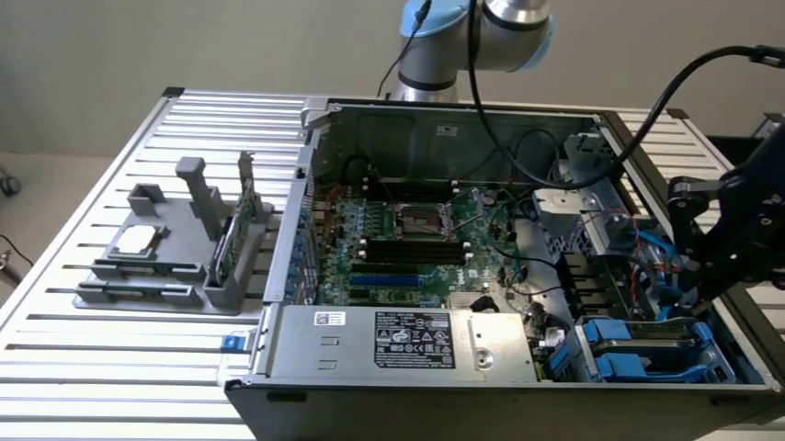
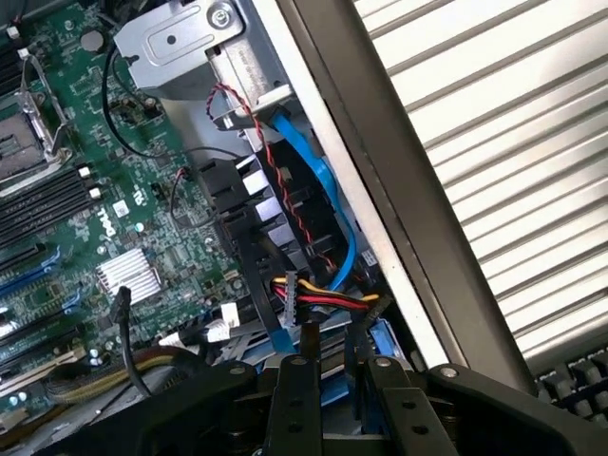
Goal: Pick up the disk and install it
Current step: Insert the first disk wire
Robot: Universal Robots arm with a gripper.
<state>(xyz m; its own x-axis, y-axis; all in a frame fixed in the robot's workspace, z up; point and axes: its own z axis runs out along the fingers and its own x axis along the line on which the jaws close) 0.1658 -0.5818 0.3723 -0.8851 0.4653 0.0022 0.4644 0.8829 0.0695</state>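
Observation:
My black gripper (image 1: 690,296) hangs inside the open computer case (image 1: 316,175), at the exterior view's right, above the drive bay (image 1: 638,354) with its blue carriers. In the wrist view my gripper (image 2: 340,370) is partly open, with the drive bay showing between the fingers. Directly below the gripper lie a blue carrier (image 2: 382,334) and a bundle of yellow, red and black wires (image 2: 328,299).
A blue cable (image 2: 318,171) and a thin red-black wire (image 2: 275,180) run along the case's side wall (image 2: 380,199). The motherboard (image 1: 405,234) and power supply (image 1: 411,342) fill the case. Outside, a grey stand (image 1: 172,276) holds a square silver chip (image 1: 135,241) and a green card (image 1: 228,241).

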